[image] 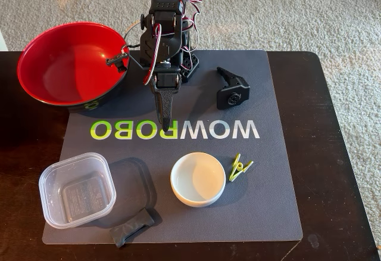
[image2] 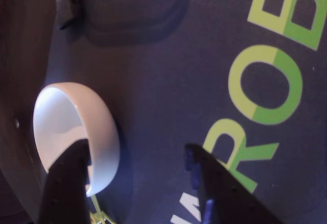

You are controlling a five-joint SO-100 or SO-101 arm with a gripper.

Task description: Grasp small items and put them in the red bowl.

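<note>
Closest to the wrist lens, two dark fingers (image2: 66, 183) rise from the bottom edge with a wide gap between them, so the gripper (image2: 138, 155) stands apart and clamps nothing. One finger overlaps the rim of the shallow white dish (image2: 97, 127); whether it touches the dish cannot be told. The other finger lies over the green and white lettering on the grey mat (image2: 153, 81).

Taking the white dish (image: 198, 179) as landmark in the fixed view: the gripper (image: 166, 127) points down at the mat (image: 268, 213) just above and to the left of the dish, over the lettering. The yellow-green clothespin (image: 239, 168) lies just right of the dish, apart from it. The clear square tub (image: 77, 190) sits well to the left of the dish, at the mat's left edge, and it looks empty. The dark grey fabric roll (image: 134, 227) lies below and left of the dish, near the mat's lower edge, close to the tub's corner. The black clamp part (image: 232, 88) rests above and right of the dish, beyond the lettering. The red bowl (image: 71, 61) stands far up and left of the dish, half off the mat on the dark table (image: 333, 154), beside the arm's base, with nothing seen inside it.
</note>
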